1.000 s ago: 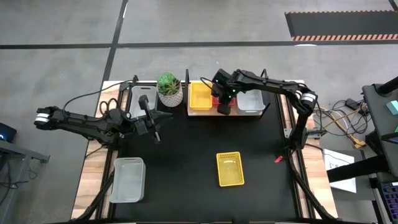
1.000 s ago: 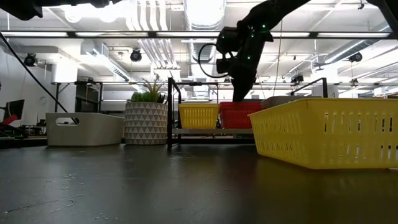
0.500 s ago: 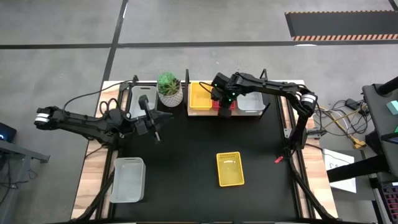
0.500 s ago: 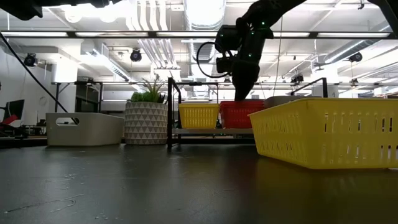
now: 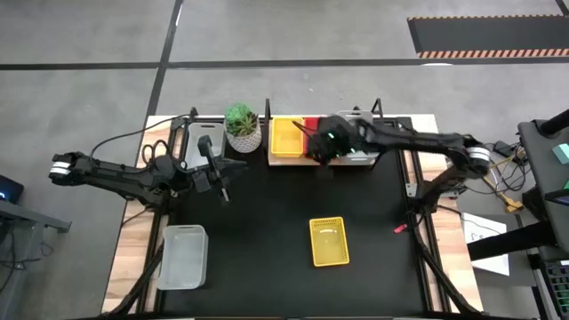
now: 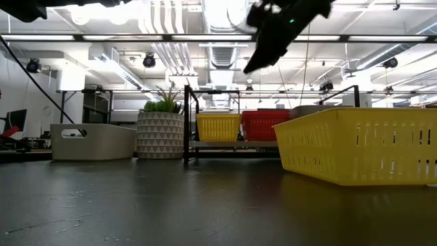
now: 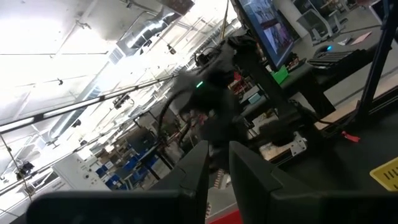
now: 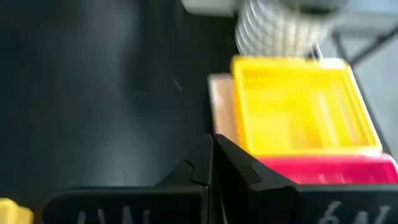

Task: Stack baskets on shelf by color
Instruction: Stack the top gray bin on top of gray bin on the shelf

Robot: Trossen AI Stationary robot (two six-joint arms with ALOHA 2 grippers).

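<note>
Grey floor (image 5: 89,53), ceiling strip lights (image 6: 102,37)

The black table (image 5: 267,222) carries the wooden shelf (image 5: 299,162) at its far edge. On the shelf sit a yellow basket (image 5: 285,138), a red basket (image 6: 266,126) just beside it, and a grey-white basket (image 5: 363,153) at the other end. Beside the shelf stand a plant pot (image 5: 242,127) and a grey bin (image 5: 197,140). Nearer than the shelf lie another yellow basket (image 5: 327,241) and a grey-white basket (image 5: 182,257).

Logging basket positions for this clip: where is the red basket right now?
In the high view the red basket sits on the shelf at the table's far edge, between the yellow basket and a grey-white basket, partly under the right gripper.
</note>
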